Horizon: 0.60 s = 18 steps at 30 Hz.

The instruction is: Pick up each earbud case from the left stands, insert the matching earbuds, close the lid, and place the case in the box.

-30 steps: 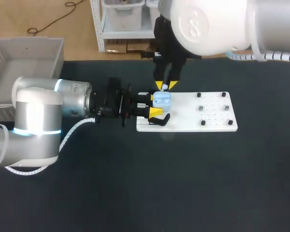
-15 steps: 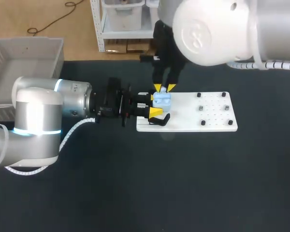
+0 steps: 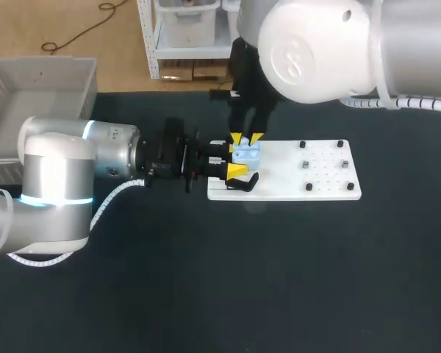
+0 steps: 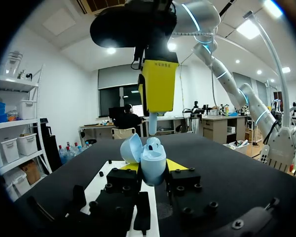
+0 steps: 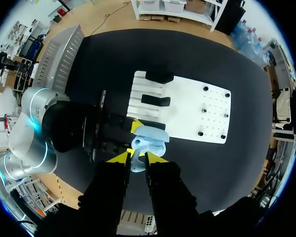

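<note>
Lower and a touch toward 9 o'clock than a second ago, the right gripper [image 3: 246, 137] now has its yellow tips just above the earbud case [image 3: 248, 153], while the left arm and the case have not shifted. Off the table's 10 o'clock corner sits the box [image 3: 37, 84], a grey ribbed bin. From 9 o'clock the left arm [image 3: 66, 184] lies low across the table, and the left gripper [image 3: 236, 158] clamps the case from both sides. The case is pale blue, rounded and glossy, held upright with its lid [image 4: 130, 148] swung open toward 12 o'clock. Straight over its mouth, at 12 o'clock, the right gripper's fingers stand narrow, pinching a pale earbud [image 4: 152, 126] whose stem hangs down just short of the case. A line of small print runs across the right gripper's yellow pad, too fine to read. At 6 o'clock of the case a black stand [image 3: 242, 182] rests on the near end of a white board [image 3: 320, 180], which stretches toward 3 o'clock and carries several small dark pegs [image 3: 306, 165]. All of this lies on a matt black table [image 3: 279, 279].
</note>
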{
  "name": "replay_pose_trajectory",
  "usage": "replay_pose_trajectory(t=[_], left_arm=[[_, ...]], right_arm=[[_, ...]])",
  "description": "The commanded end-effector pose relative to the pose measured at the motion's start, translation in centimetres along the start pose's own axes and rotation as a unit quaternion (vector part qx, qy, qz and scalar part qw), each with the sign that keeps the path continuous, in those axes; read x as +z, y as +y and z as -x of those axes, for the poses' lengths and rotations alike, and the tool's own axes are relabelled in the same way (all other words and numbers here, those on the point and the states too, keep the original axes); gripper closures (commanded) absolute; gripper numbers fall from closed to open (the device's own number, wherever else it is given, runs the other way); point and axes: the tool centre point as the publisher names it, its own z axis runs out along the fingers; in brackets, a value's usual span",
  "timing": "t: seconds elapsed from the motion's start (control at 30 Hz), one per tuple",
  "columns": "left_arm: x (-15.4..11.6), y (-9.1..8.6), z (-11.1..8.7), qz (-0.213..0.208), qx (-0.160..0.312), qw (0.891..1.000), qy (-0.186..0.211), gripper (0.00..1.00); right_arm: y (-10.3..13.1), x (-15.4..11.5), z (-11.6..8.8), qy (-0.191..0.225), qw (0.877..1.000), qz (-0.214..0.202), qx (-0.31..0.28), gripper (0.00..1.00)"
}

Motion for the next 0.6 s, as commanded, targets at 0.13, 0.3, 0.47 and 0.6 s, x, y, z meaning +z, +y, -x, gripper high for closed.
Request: replay_pose_trajectory(t=[0.13,0.3,0.47,0.6], left_arm=[[0.0,-0.1,0.0,0.001,0.000,1.000,0.000,1.00],[0.0,-0.1,0.0,0.001,0.000,1.000,0.000,1.00],[0.0,-0.1,0.0,0.001,0.000,1.000,0.000,1.00],[0.0,-0.1,0.0,0.001,0.000,1.000,0.000,1.00]], right_arm=[[-0.1,0.5,0.1,0.003,1.000,0.004,0.000,1.00],[-0.2,1.2,0.0,0.008,1.000,0.004,-0.001,1.00],[-0.3,1.3,0.1,0.009,1.000,0.005,-0.001,1.00],[-0.2,1.6,0.0,0.009,1.000,0.008,-0.002,1.00]])
